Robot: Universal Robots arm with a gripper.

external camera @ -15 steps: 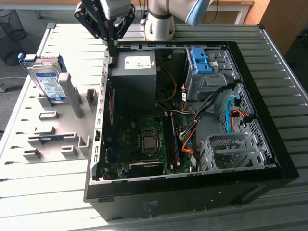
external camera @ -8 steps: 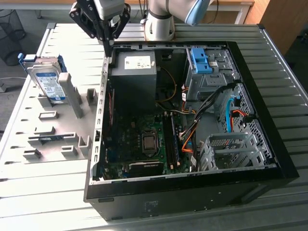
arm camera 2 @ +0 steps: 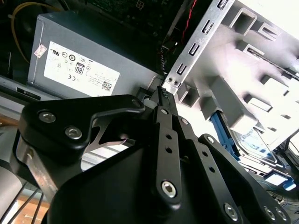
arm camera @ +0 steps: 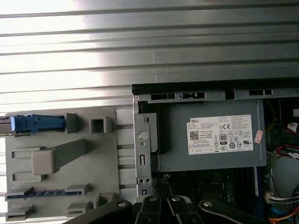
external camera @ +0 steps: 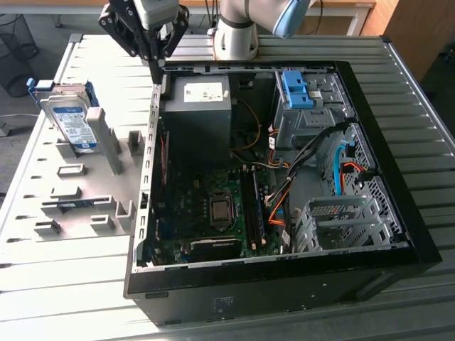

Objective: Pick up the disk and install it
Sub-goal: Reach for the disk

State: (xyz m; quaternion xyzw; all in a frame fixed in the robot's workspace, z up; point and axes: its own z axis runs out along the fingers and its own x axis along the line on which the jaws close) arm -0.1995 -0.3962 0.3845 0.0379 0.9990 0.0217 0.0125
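Open computer case [external camera: 284, 298], with a grey fixture plate [external camera: 85, 192] beside it. My gripper [external camera: 152, 58] hangs over the case wall by the power supply [external camera: 199, 106], jaws pinched together and empty. The disk [external camera: 71, 121] stands on edge in the plate, well apart from the jaws, on their side away from the case. I judge the pickup not yet begun; grasping calls for spreading the jaws and straddling the disk's top edge.

One disk [external camera: 71, 124], one power supply [external camera: 199, 106], seemingly two drive cages [external camera: 313, 122] [external camera: 341, 224]
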